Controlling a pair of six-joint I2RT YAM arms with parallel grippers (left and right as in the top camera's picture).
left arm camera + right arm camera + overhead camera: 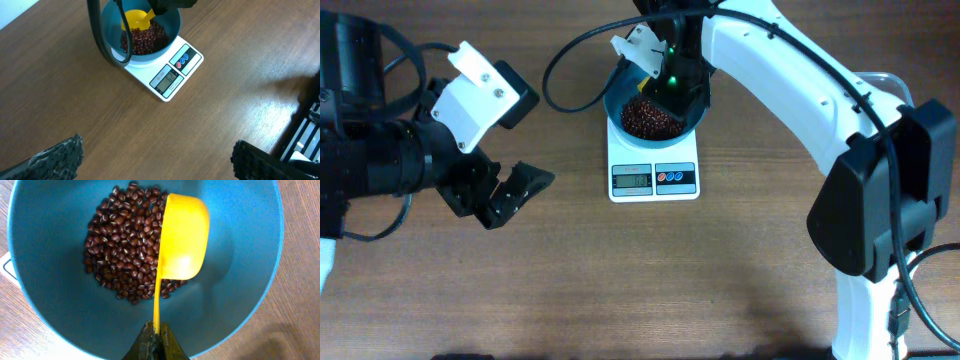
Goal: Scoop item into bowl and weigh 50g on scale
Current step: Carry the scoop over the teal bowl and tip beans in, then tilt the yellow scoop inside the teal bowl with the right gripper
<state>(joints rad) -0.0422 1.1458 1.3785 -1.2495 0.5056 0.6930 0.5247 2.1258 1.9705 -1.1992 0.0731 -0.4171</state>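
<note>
Right gripper (156, 340) is clamped down tight on the thin handle of a yellow scoop (182, 240), jaws basically closed around it. The scoop head hangs inside the blue bowl (50, 305), right over the pile, rolled onto its side. I can't see any beans in it from here, so my guess is it's just been tipped out or is mid-dump.

The beans (125, 250) sit in a decent heap at the bottom of the bowl, dark red-brown, covering the middle of the floor but nowhere near up the walls. The bowl sits on the white scale (653, 178), so the weighing setup is in place.

The left gripper (510, 192) hovers well off to the side over the wooden table (770, 280), fingers spread wide, holding nothing.

So progress-wise: scooping is clearly underway and there's a fair load in the bowl already. What I can't tell you is the number. The display (167, 80) is lit with digits, but they're too small to read from any angle. Whether it's at 50g, short, or over is the open question, and that decides whether another scoop goes in or some comes out.
</note>
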